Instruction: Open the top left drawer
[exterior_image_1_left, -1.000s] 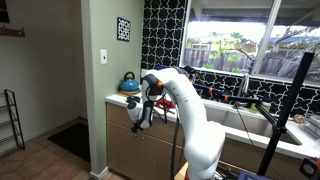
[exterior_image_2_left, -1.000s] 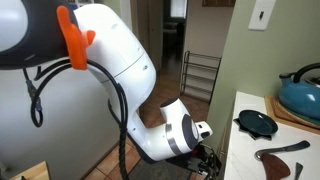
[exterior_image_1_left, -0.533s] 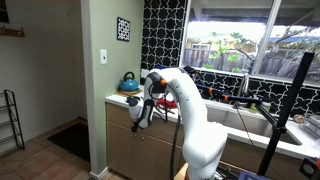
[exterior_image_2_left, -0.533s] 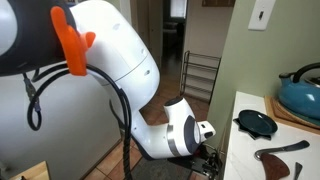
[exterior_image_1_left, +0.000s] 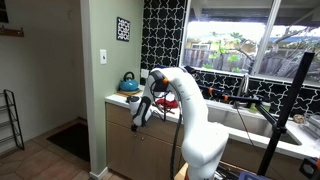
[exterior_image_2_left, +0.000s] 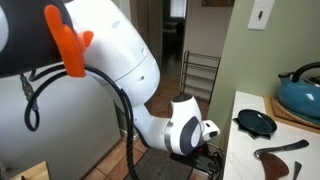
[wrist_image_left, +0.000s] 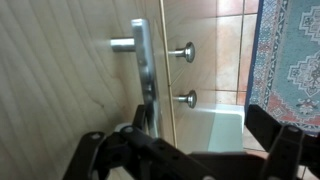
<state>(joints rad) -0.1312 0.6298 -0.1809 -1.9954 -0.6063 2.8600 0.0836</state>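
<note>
**Task item.** The top left drawer (wrist_image_left: 60, 90) fills the left half of the wrist view as a flat light-brown wood panel. Its metal bar handle (wrist_image_left: 146, 70) runs down the centre of the frame. In an exterior view the drawer front (exterior_image_1_left: 118, 115) sits directly under the tabletop (exterior_image_1_left: 118, 98), left of centre. The drawer is not pulled out.

**Gripper.** In the wrist view the gripper (wrist_image_left: 175, 128) enters from the bottom edge. The fingers (wrist_image_left: 90, 150) stand apart, one at lower left and one at lower right. The lower end of the bar handle lies between them, and contact with it cannot be confirmed. In an exterior view the gripper (exterior_image_1_left: 140, 113) is against the drawer front at mid-frame, and the white arm (exterior_image_1_left: 190, 110) arches up and to the right of it.

**Surroundings.**
- Two round knobs (wrist_image_left: 184, 52) show on the panel just right of the handle, upper centre of the wrist view.
- A patterned rug (wrist_image_left: 292, 55) lies at the right edge of the same view.
- A blue kettle (exterior_image_1_left: 130, 82) stands on the tabletop above the drawer.
- In an exterior view the kettle (exterior_image_2_left: 300, 90) is at the right edge, with a black dish (exterior_image_2_left: 257, 122) just below and left of it.
</note>
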